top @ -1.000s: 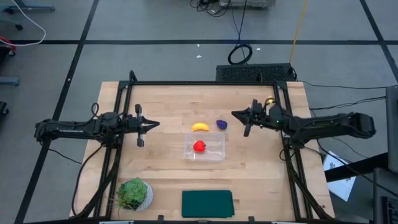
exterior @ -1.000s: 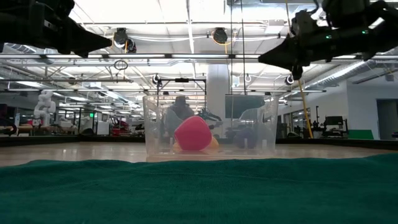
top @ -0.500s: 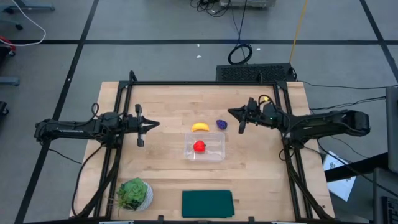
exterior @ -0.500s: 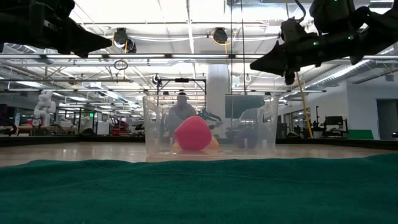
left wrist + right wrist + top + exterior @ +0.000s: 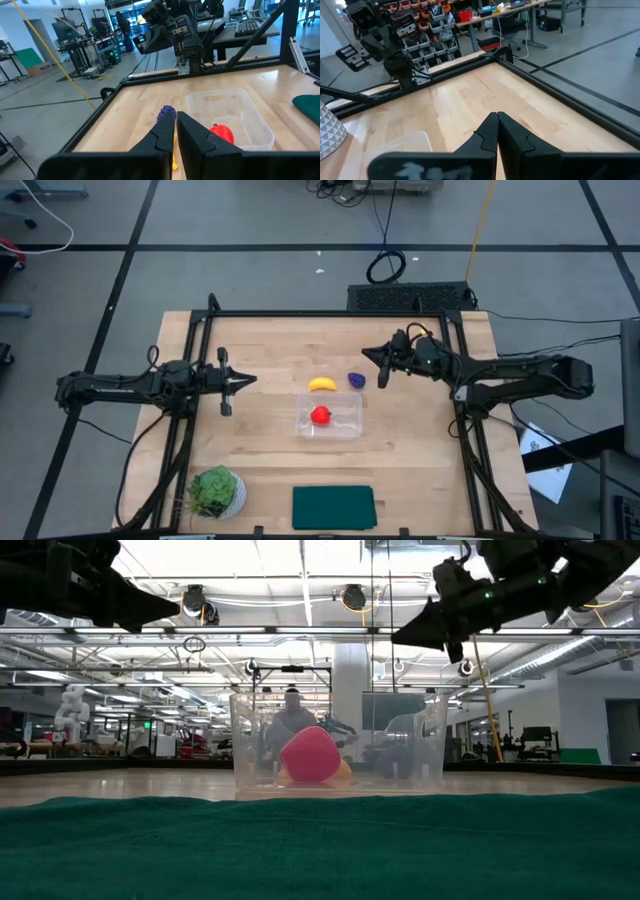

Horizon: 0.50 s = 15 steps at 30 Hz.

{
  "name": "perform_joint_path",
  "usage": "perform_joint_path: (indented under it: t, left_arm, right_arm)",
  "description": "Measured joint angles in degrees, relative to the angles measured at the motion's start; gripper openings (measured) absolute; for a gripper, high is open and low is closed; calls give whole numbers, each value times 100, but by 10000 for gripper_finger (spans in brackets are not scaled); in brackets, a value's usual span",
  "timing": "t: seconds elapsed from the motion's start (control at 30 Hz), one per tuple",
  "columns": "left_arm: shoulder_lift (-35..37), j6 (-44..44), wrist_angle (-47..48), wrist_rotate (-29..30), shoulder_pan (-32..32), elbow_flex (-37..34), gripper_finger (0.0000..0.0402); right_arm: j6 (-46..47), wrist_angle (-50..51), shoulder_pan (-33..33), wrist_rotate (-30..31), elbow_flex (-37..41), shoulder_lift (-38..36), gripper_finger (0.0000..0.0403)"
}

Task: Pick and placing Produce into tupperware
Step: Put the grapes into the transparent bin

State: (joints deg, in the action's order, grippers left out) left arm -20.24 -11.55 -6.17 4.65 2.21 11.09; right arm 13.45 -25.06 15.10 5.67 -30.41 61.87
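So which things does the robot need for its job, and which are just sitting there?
For the job:
- red fruit, already in the tub
- banana
- grapes
- clear tub
- right gripper, jaws shut, above the grapes
- left gripper, jaws shut, waiting on the left

Just sitting there:
- potted plant
- green cloth

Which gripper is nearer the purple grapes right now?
Right. The right gripper hovers just beside the purple grapes, toward the table's right. The left gripper waits across the table, beyond the banana.
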Motion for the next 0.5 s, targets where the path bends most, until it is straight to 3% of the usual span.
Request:
perform_joint_path:
  t: [0.3,0.5]
  left_arm:
    - [1,-2,0,-1,1,0,26]
    - [1,-20,2,-1,0,0,26]
  right_arm:
    - [71,618,367,-81,-587,468,0]
    - [87,916,717,-1070,-1070,900,0]
